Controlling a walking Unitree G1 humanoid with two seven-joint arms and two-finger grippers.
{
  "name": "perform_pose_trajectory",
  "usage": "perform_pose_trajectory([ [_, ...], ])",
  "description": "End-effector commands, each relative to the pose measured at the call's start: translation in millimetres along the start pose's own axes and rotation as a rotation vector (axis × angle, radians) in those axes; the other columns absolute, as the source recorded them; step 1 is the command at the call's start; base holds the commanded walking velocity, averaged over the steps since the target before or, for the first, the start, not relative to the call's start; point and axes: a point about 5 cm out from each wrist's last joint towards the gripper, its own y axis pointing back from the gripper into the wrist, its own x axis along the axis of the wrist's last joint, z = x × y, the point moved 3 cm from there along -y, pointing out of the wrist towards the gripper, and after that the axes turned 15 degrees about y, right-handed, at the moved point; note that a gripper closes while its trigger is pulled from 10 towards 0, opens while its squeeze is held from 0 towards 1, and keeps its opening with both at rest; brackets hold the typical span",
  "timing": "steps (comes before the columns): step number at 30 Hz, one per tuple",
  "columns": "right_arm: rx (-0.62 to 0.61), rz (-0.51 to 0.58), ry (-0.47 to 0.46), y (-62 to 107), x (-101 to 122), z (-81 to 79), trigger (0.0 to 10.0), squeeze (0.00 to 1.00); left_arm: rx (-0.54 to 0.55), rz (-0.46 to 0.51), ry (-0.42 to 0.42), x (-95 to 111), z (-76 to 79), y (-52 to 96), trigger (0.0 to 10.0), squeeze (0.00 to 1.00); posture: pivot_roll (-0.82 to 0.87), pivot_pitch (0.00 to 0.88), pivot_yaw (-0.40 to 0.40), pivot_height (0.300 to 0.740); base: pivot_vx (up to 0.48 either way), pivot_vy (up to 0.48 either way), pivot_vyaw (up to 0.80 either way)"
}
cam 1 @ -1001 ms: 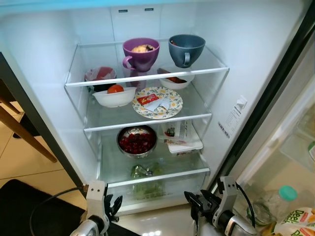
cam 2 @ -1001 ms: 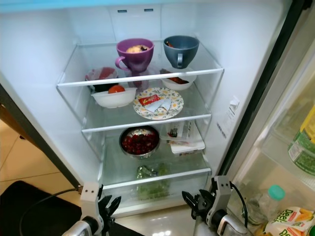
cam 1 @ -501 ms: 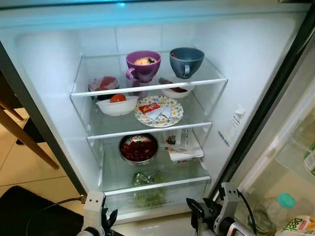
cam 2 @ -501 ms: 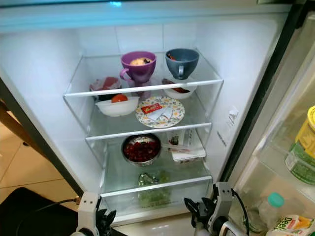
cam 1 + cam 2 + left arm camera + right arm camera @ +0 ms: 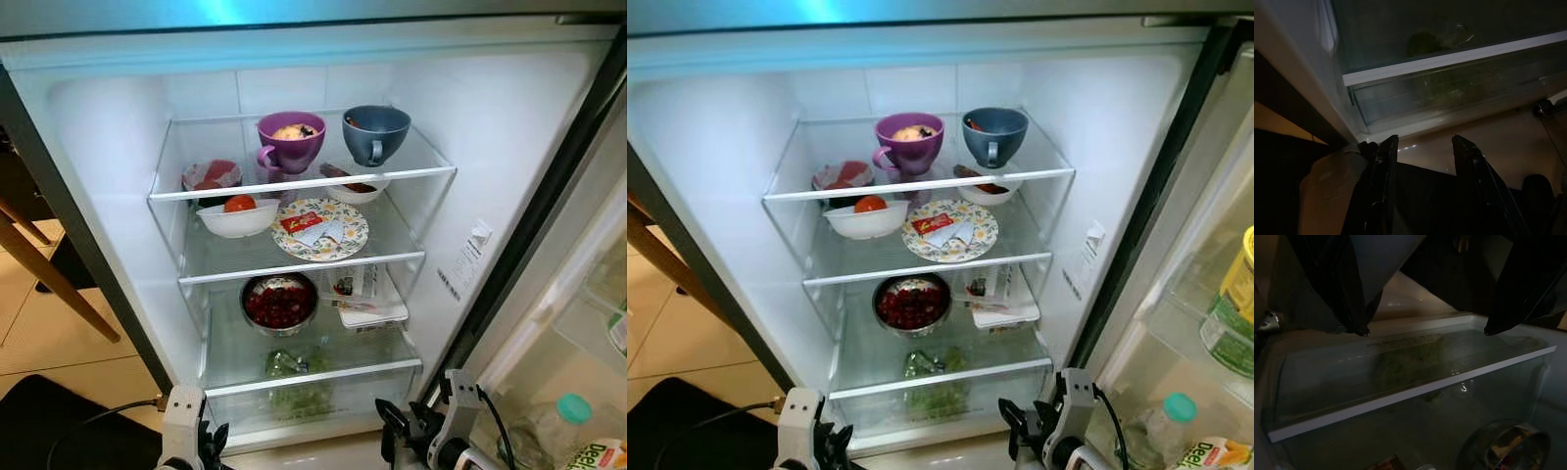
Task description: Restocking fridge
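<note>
The open fridge (image 5: pixel 108 225) stands before me, lit inside. A purple cup (image 5: pixel 291 140) and a blue-grey cup (image 5: pixel 376 133) share the top glass shelf. Below them sit a white bowl with a tomato (image 5: pixel 238 215) and a patterned plate (image 5: pixel 320 228) with wrapped snacks. On the third shelf are a steel bowl of red berries (image 5: pixel 279 303) and flat packets (image 5: pixel 367 299). Greens (image 5: pixel 294 377) lie in the bottom drawer. My left gripper (image 5: pixel 211 443) and right gripper (image 5: pixel 402 431) hang low in front of the drawer, both open, holding nothing.
The fridge door (image 5: pixel 578 294) stands open on the right; its rack holds a bottle with a teal cap (image 5: pixel 573 409), a printed pouch (image 5: pixel 600 456) and a yellow-lidded jar (image 5: pixel 1234 313). Wooden chair legs (image 5: pixel 49 284) and a dark mat (image 5: pixel 59 421) lie at left.
The view has tilted upward, so the shelves sit lower in the picture and the fridge's top edge shows. Both grippers have dropped toward the bottom edge. Nothing in the fridge moved.
</note>
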Motion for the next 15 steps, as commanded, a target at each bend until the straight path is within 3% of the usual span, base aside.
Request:
perform_pose_trajectory([
  [1,-0.060,-0.093,-0.052,14.4,-27,8.0,10.0,0.00,0.055,-0.070,0.013,-18,-14.4,9.9,10.0,0.00,-0.03,0.042,0.003,0.509,0.000,0.000,0.00],
  [5,-0.041,-0.032,-0.083,16.4,-22,9.4,10.0,0.00,0.087,-0.100,0.016,-26,-21.3,15.0,10.0,0.00,-0.03,0.041,0.004,0.519,0.000,0.000,0.00],
  [15,-0.054,-0.059,-0.092,15.5,-27,7.2,10.0,0.00,0.101,-0.109,0.018,-29,-24.4,17.1,10.0,0.00,-0.04,0.041,0.006,0.549,0.000,0.000,0.00],
])
